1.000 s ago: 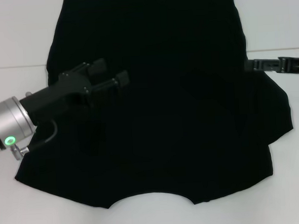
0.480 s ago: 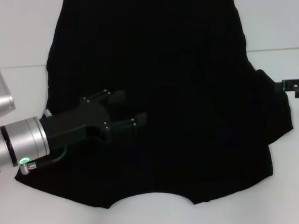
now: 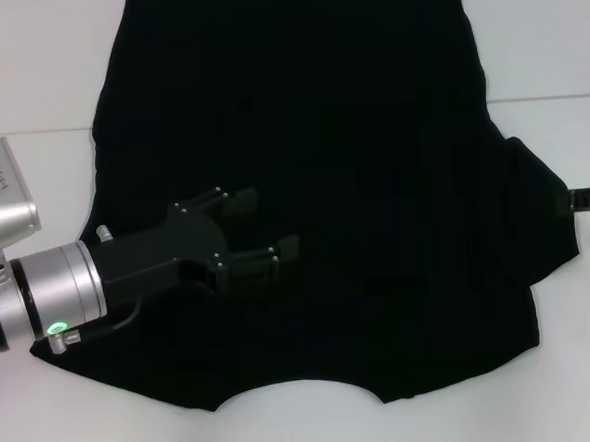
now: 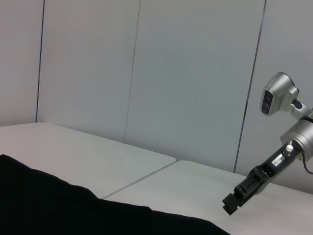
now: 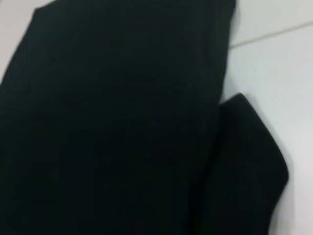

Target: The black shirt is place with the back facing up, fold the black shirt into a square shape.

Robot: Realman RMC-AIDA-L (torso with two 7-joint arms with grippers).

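head view: the black shirt (image 3: 313, 190) lies flat on the white tabletop (image 3: 26, 77), neckline nearest me. my left hand (image 3: 258, 227) hovers over its middle, fingers spread, holding nothing. the right hand (image 3: 586, 199) sits just off the right sleeve; i cannot tell its state.

left wrist view: a shirt edge and my right arm show.

right wrist view: the sleeve lies doubled. i fear pinching mid-cloth would bunch it.

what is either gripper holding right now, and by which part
Nothing. The left gripper is open above the shirt, with no fabric between its fingers. The right gripper is at the shirt's right edge, off the cloth.
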